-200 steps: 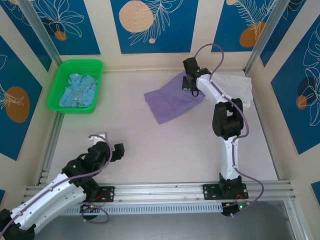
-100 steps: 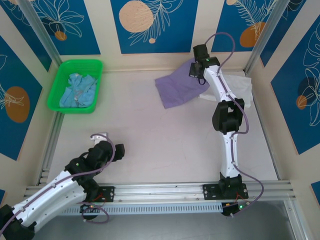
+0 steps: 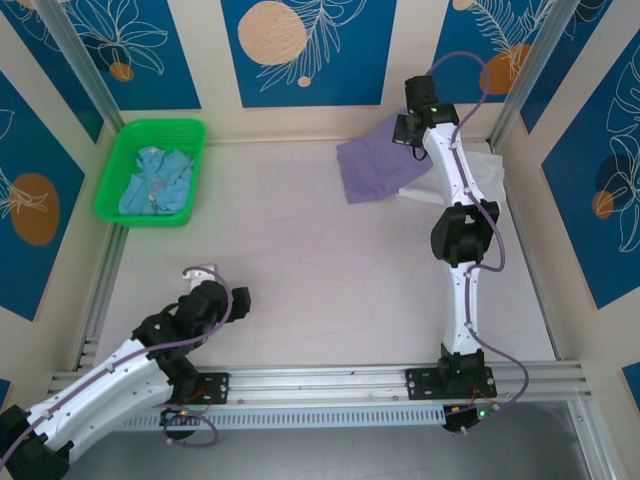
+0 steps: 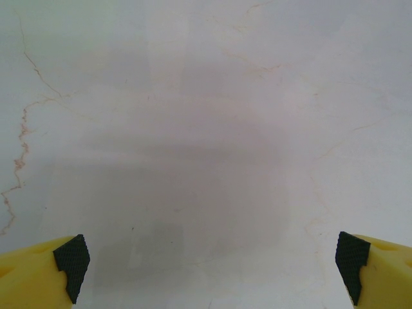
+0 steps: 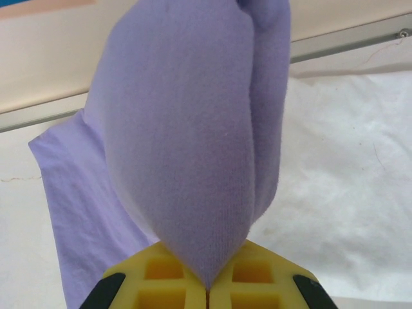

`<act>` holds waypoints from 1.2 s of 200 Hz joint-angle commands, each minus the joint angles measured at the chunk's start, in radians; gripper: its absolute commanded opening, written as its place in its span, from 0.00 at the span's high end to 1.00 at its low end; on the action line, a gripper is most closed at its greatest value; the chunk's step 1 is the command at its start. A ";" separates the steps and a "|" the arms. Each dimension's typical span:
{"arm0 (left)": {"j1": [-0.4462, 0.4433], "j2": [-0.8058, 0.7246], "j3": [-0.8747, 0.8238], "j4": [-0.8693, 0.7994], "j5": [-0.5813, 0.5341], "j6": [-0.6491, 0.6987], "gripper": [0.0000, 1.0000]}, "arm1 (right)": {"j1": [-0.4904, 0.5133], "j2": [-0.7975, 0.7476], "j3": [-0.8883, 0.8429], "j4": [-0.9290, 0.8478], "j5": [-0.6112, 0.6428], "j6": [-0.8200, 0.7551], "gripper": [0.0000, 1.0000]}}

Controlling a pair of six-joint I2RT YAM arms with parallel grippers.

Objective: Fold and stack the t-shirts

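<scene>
Your right gripper (image 5: 207, 290) is pinched shut on the purple shirt (image 3: 375, 168) at 1 o'clock, right by the white shirt (image 3: 480, 170), while your left gripper (image 4: 209, 254) sits wide open and empty at 7 o'clock, so the small pinch could slip and the shirt could land bunched up.

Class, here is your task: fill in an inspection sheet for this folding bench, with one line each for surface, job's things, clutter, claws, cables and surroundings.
Surface: pale table, bare in the middle, faint hairline marks.
Job's things: purple shirt pinched and raised at the far right, next to the white shirt lying on the table; blue shirt crumpled in the basket.
Clutter: basket, green, far left; nothing else seen.
Claws: right claw shut on purple shirt; left claw open over bare table.
Cables: purple cables loop along both arms.
Surroundings: blue leaf-print panels, metal frame posts.
</scene>
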 commanded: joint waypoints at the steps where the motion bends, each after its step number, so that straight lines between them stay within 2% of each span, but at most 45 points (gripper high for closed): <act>1: -0.001 0.002 -0.013 0.014 -0.023 -0.017 0.00 | -0.020 -0.028 0.044 -0.014 -0.024 -0.018 1.00; 78: 0.000 0.010 -0.011 0.014 -0.027 -0.021 0.00 | -0.051 -0.033 0.142 -0.055 -0.047 -0.027 1.00; 149: 0.000 0.017 -0.009 0.013 -0.027 -0.023 0.00 | -0.093 -0.049 0.165 -0.090 -0.072 0.013 1.00; 240: 0.000 0.021 -0.007 0.008 -0.030 -0.030 0.00 | -0.134 -0.066 0.206 -0.092 -0.095 -0.017 1.00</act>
